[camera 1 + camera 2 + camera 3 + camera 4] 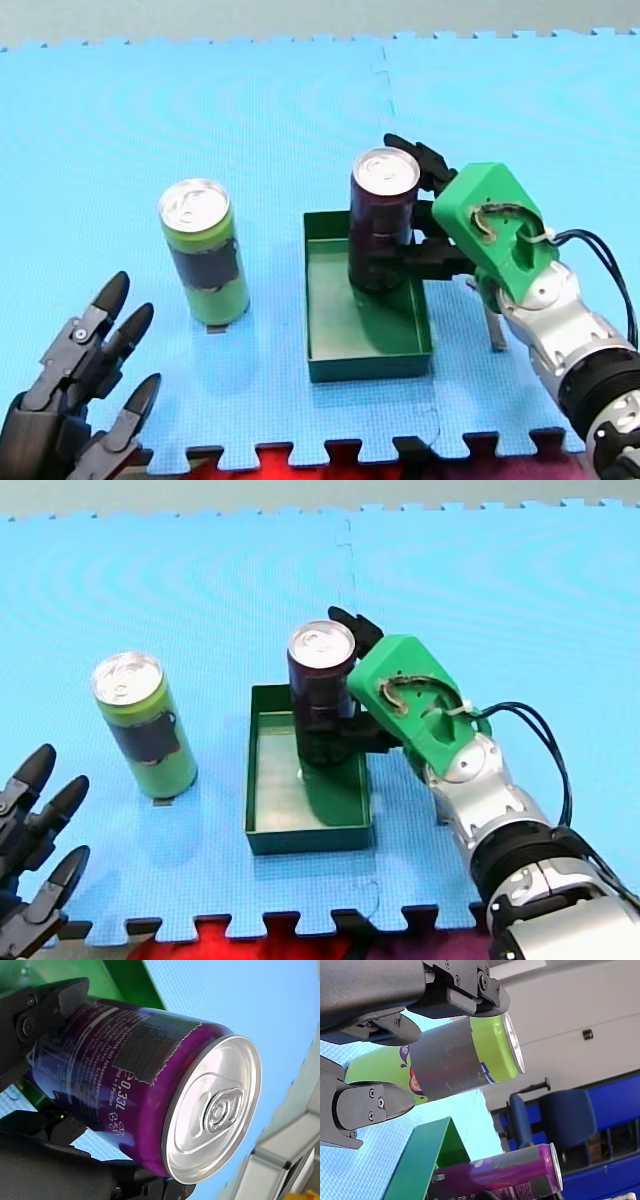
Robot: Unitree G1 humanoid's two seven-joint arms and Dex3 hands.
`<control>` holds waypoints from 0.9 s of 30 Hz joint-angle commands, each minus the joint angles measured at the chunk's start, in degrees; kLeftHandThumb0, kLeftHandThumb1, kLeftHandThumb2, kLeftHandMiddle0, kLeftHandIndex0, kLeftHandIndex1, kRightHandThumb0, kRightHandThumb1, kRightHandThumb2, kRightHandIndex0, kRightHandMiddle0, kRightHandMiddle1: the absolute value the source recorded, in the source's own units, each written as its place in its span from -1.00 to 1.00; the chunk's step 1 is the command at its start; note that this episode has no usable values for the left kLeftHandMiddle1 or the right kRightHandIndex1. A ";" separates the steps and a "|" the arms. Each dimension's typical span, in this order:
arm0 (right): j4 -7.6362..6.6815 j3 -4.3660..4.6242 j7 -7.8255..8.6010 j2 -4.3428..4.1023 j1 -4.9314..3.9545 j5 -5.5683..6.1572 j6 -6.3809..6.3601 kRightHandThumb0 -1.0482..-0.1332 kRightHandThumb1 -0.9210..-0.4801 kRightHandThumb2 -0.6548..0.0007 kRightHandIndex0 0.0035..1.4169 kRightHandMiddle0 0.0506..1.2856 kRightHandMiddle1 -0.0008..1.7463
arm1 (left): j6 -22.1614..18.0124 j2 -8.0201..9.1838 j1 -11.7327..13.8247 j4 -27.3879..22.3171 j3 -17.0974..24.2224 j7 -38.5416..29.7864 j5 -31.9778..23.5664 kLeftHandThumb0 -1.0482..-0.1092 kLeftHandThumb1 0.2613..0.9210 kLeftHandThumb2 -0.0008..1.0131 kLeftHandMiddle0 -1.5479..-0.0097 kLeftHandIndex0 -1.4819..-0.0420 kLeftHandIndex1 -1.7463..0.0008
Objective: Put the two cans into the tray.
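First head view, blue mat [200, 100], right hand [490, 228] grasping purple can [382, 225] over tray [370, 366], left hand [85, 390] released, front-left.

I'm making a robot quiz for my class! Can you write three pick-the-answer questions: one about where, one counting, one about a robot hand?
1. Where is the green can? A) on the blue mat beside the tray B) inside the tray C) on a shelf
2. How many cans? A) one B) two C) four
3. What is the right robot hand doing? A) holding nothing B) gripping the purple can C) waving
Answers: 1 A, standing left of the tray; 2 B, one green, one purple; 3 B, its fingers wrap that can over the tray.
The left robot hand is open at the mat's near left corner.
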 commanded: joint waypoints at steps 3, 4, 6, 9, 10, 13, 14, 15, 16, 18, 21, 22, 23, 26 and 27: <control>0.21 -0.13 2.70 -1.08 -0.44 0.54 -0.52 -1.00 -0.49 0.99 -0.38 -0.85 -1.00 | 0.35 0.11 0.01 -0.34 0.07 0.30 -0.16 -1.00 1.00 -0.08 0.48 0.63 1.00; 0.22 -0.26 3.82 -1.29 -0.47 0.83 -0.54 -1.00 -0.47 0.99 -0.39 -0.86 -1.00 | 0.40 0.12 0.02 -0.39 0.05 0.30 -0.18 -1.00 1.00 -0.08 0.48 0.63 1.00; 0.22 -0.49 5.54 -1.57 -0.51 1.30 -0.47 -1.00 -0.42 1.00 -0.40 -0.86 -1.00 | 0.50 0.12 -0.04 -0.42 0.03 0.32 -0.21 -1.00 1.00 -0.09 0.48 0.63 1.00; 0.28 -0.47 7.51 -1.93 -0.65 1.56 -0.39 -1.00 -0.34 1.00 -0.44 -0.87 -1.00 | 0.77 0.15 -0.10 -0.55 0.03 0.38 -0.17 -1.00 1.00 -0.09 0.48 0.63 1.00; 0.32 -0.37 8.02 -2.06 -0.70 1.51 -0.49 -1.00 -0.31 1.00 -0.47 -0.87 -1.00 | 0.85 0.16 -0.16 -0.56 0.04 0.41 -0.16 -1.00 1.00 -0.09 0.48 0.63 1.00; 0.47 -0.02 8.82 -2.41 -0.79 1.14 -0.83 -1.00 -0.24 1.00 -0.52 -0.88 -1.00 | 0.96 0.22 -0.19 -0.64 0.05 0.38 -0.18 -1.00 1.00 -0.10 0.48 0.63 1.00; 0.54 0.17 9.02 -2.57 -0.84 0.94 -0.92 -1.00 -0.23 1.00 -0.53 -0.88 -1.00 | 0.98 0.24 -0.18 -0.68 0.04 0.36 -0.17 -1.00 1.00 -0.10 0.48 0.63 1.00; 0.61 0.34 9.29 -2.73 -0.91 0.79 -1.01 -1.00 -0.21 1.00 -0.54 -0.88 -1.00 | 0.99 0.25 -0.25 -0.64 0.05 0.37 -0.16 -1.00 1.00 -0.09 0.48 0.63 1.00; 0.69 0.44 9.59 -2.87 -0.99 0.71 -1.06 -1.00 -0.20 1.00 -0.56 -0.89 -1.00 | 1.00 0.26 -0.25 -0.67 0.04 0.36 -0.15 -1.00 1.00 -0.09 0.48 0.63 1.00; 0.84 0.46 10.28 -3.11 -1.20 0.76 -1.04 -1.00 -0.18 1.00 -0.57 -0.89 -1.00 | 1.04 0.32 -0.24 -0.71 0.03 0.32 -0.14 -1.00 1.00 -0.09 0.48 0.63 1.00; 1.04 0.28 10.95 -3.35 -1.42 1.00 -0.97 -1.00 -0.15 1.00 -0.58 -0.90 -1.00 | 1.04 0.55 -0.21 -0.68 0.00 0.07 -0.18 -1.00 1.00 -0.09 0.48 0.64 1.00; 1.08 0.25 11.08 -3.43 -1.42 1.03 -1.00 -1.00 -0.14 1.00 -0.59 -0.90 -1.00 | 0.96 0.65 -0.32 -0.52 0.01 -0.05 -0.20 -1.00 1.00 -0.08 0.48 0.64 1.00; 1.09 0.24 11.15 -3.48 -1.40 1.04 -1.04 -1.00 -0.14 1.00 -0.59 -0.90 -1.00 | 0.90 0.74 -0.37 -0.42 0.01 -0.17 -0.24 -1.00 1.00 -0.08 0.48 0.64 1.00; 1.05 0.23 11.35 -3.55 -1.26 1.07 -1.10 -1.00 -0.13 1.00 -0.61 -0.91 -1.00 | 0.65 0.97 -0.56 -0.01 0.01 -0.69 -0.52 -1.00 1.00 -0.07 0.49 0.64 1.00; 1.03 0.19 11.46 -3.57 -1.19 1.13 -1.09 -1.00 -0.13 1.00 -0.62 -0.91 -1.00 | 0.57 1.02 -0.66 0.16 0.04 -0.85 -0.66 -1.00 1.00 -0.07 0.49 0.64 1.00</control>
